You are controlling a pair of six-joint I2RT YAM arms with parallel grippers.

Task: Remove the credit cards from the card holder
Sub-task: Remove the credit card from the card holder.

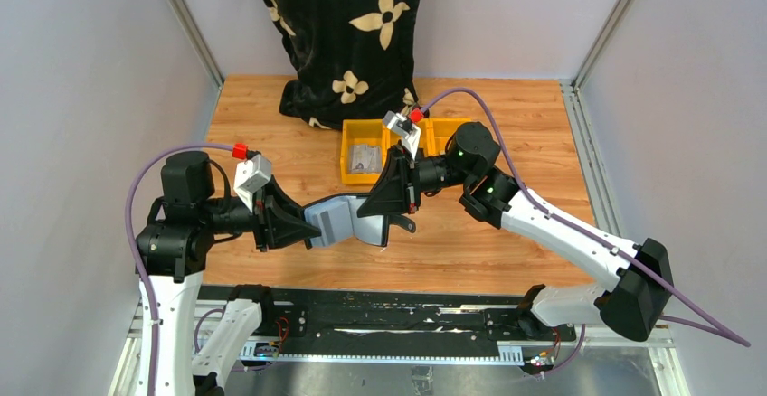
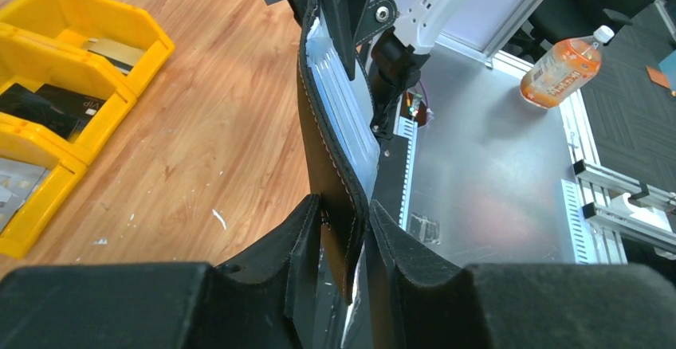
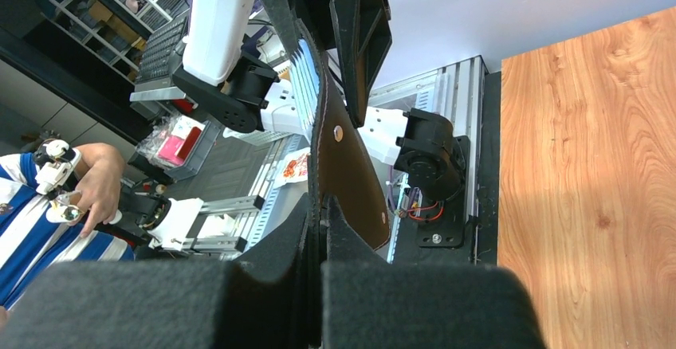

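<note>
above the middle of the desk (image 1: 271, 116), held off the wood, the card holder (image 1: 348, 220) hangs open between the two arms, its long axis running left to right and its grey-blue slotted inside turned up toward the top camera. the left pincer (image 1: 307, 226) pinches the left end, its fingers (image 2: 307, 229) pressed on either side of the black stitched edge. the right pincer (image 1: 384, 208) is pressed together on the right flap, near a small snap stud. both arms are equally on it, so neither has a free pincer for the slots; my guess is that one must let go before a card can be drawn along the slot mouths. whether any card sits inside cannot be told. beyond the holder, nearer the right arm, the yellow bins (image 1: 346, 143) already hold credit cards (image 2: 112, 50). a dark card (image 2: 56, 108) there carries small print that looks like "vip". a bottle (image 2: 562, 66) standing off the desk has a label too small to read.
</note>
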